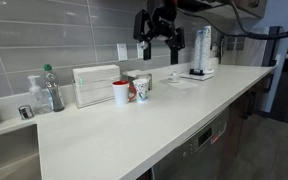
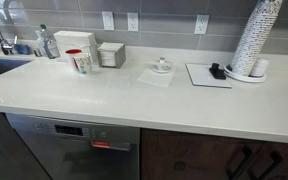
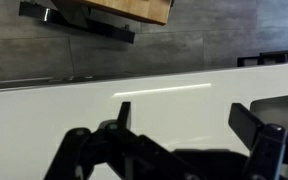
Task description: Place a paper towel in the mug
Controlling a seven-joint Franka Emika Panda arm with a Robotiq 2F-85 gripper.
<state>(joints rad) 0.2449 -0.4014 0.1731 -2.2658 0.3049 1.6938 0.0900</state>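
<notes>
Two dark, jointed fingers on the hand [image 3: 179, 118], spread wide with nothing between them. What's nearest on the counter?

One long counter [image 2: 184, 105], smooth and glossy white. On it lies one paper towel [image 2: 148, 79]: thin, flat, roughly square, with a small white thing sitting on top.

How many cups, and where's the mug?

One mug [image 1: 121, 92], round, white outside and red inside, standing upright and well apart from the paper towel. Just beside it is one white cup [image 1: 141, 90] with a red-and-green pattern.

And behind those?

One stack of folded white paper towels, and two clear bottles [image 1: 50, 88] further along. Then a grey tiled wall [image 2: 164, 25] with three sockets [image 2: 132, 20]. In an exterior view the hand [image 1: 160, 44] hangs high before the tiles, empty.
</notes>
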